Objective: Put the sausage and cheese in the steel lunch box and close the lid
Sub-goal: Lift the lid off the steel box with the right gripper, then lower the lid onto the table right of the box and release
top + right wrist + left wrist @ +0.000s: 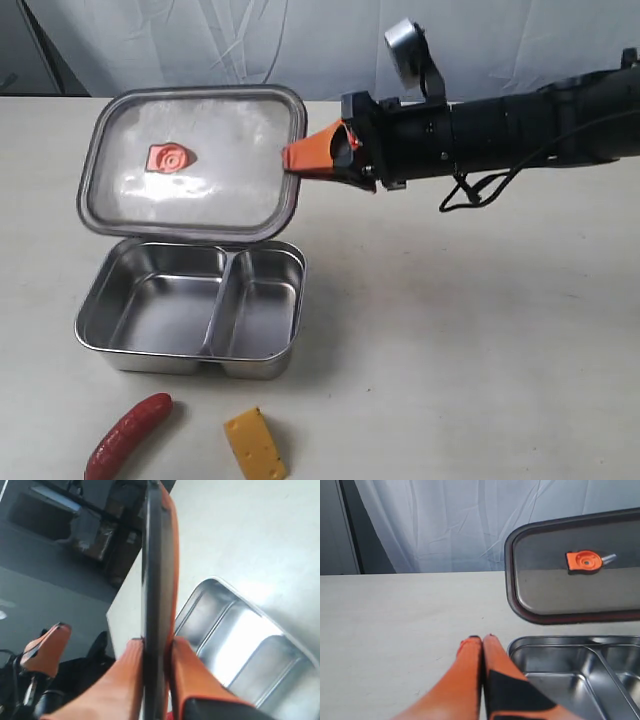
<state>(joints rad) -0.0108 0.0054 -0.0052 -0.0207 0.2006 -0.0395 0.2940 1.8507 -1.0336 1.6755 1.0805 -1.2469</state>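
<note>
The right end effector (pixel 293 157) is pinching the lid (pixel 230 150) by just its right edge. It holds the lid up on its side at the far end of the steel lunch box (pixel 150 358). That is a small grip on a big flat thing, so the lid could slip out, swing, or drop onto the box. The box is open and both its parts have nothing in them. The sausage (pixel 128 436) lies on the tabletop (pixel 480 360) at the near left. The cheese (pixel 255 446) lies a little to its right, and both are apart from the box. If the lid went down now, the food would be shut out. The left end effector (pixel 481 639) has its fingers pressed together with nothing between them, raised to the left of the box. It would need to spread them before it could pick anything up. The sausage is round and shiny, so I think it may roll or slide out of a pinch. The cheese is small and may tip over. I can read no words or brand anywhere, and the orange valve (pixel 170 158) on the lid shows no letters.
</note>
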